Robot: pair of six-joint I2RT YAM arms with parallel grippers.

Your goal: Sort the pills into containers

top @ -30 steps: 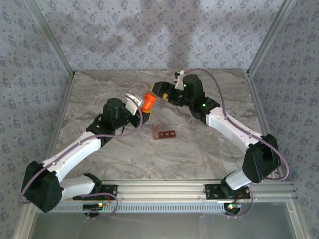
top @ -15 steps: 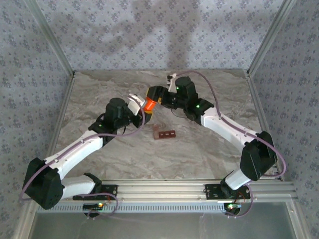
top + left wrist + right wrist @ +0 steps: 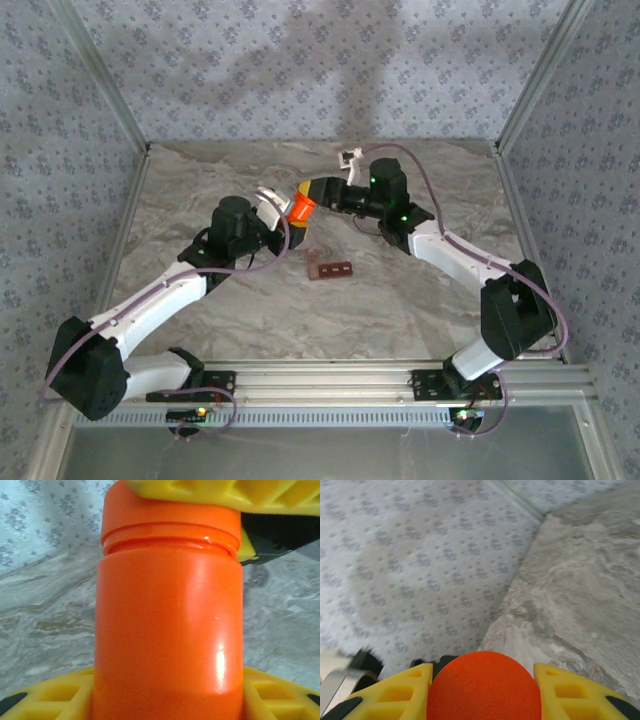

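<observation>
An orange bottle (image 3: pixel 298 208) hangs tilted above the table between both arms. My left gripper (image 3: pixel 281 213) is shut on its body (image 3: pixel 167 630), with yellow fingers (image 3: pixel 60 695) at either side of its base. My right gripper (image 3: pixel 311 192) is shut on its orange cap (image 3: pixel 485 687), one yellow finger (image 3: pixel 570 692) on each side. That gripper's finger (image 3: pixel 225 495) lies across the cap in the left wrist view. The containers (image 3: pixel 330 268), a dark red-brown strip of square compartments, lie on the table just in front of the bottle. The pills are out of view.
The marble-patterned table (image 3: pixel 400 300) is closed in by patterned walls (image 3: pixel 300 70) at the back and sides. An aluminium rail (image 3: pixel 330 380) with both arm bases runs along the near edge. The right arm's cable (image 3: pixel 440 190) loops over its forearm.
My right gripper moved left onto the bottle's cap and closed on it. The left gripper kept its hold on the bottle and barely moved.
</observation>
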